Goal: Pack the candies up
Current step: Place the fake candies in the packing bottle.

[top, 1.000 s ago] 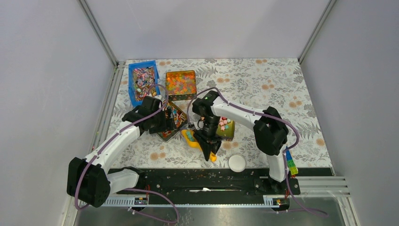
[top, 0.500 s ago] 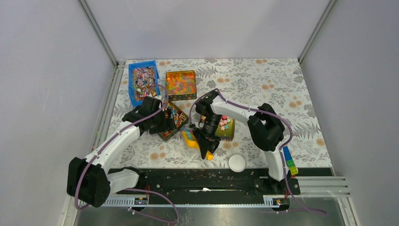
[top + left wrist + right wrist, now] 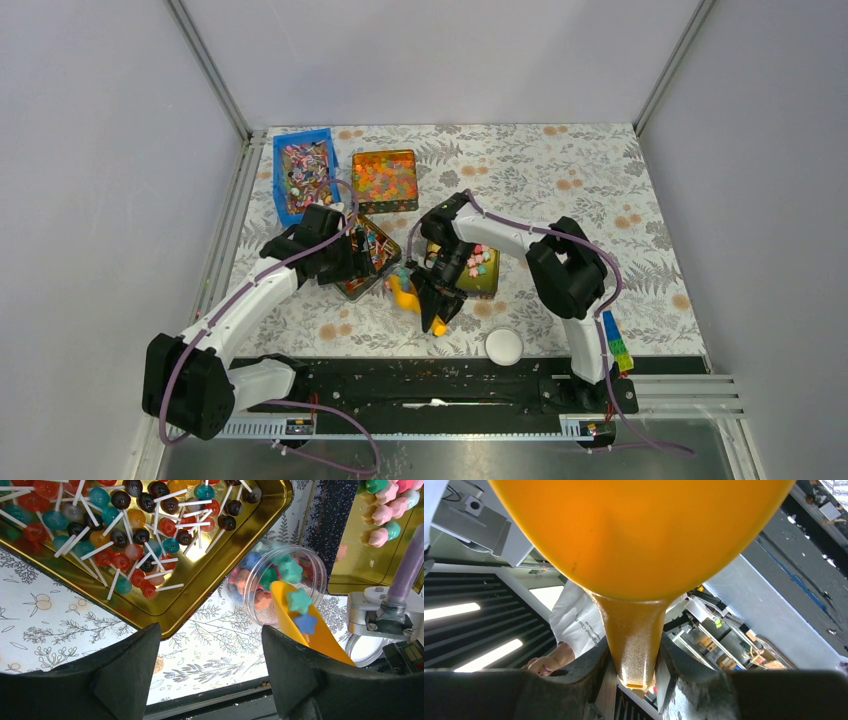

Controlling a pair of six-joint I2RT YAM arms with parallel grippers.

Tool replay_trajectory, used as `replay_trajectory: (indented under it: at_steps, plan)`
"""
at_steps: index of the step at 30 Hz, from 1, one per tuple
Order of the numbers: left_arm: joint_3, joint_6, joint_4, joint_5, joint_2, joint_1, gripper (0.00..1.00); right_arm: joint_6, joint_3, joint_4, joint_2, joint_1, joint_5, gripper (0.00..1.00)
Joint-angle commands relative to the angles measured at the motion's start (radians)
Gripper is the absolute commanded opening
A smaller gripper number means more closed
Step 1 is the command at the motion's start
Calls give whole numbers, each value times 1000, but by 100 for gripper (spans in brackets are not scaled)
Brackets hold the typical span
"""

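Pastel candies (image 3: 299, 601) look light, hard and roll-prone: carry by scoop (image 3: 320, 641), not by pinch. The right gripper (image 3: 634, 666) clamps the scoop handle; the left gripper (image 3: 210, 636) stands spread.

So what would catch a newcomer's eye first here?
The yellow scoop, clamped by its handle in the right gripper, rests its tip at the mouth of a clear jar, with star candies on it. Beside the jar, a gold tin of bright lollipops fills the left wrist view, and the left gripper is open.
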Motion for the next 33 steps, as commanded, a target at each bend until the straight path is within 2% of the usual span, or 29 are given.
replay_trajectory:
  at_steps: [1,12,33]
  plan:
    - [33,9,31,22,10,5,75,76,-6,25,0,-5,-54,0]
    - [50,24,42,47,37,5,76,208,-40,106,-33,-6,-99,0]
    - [116,17,68,100,83,5,77,202,-46,47,-104,-4,-81,0]
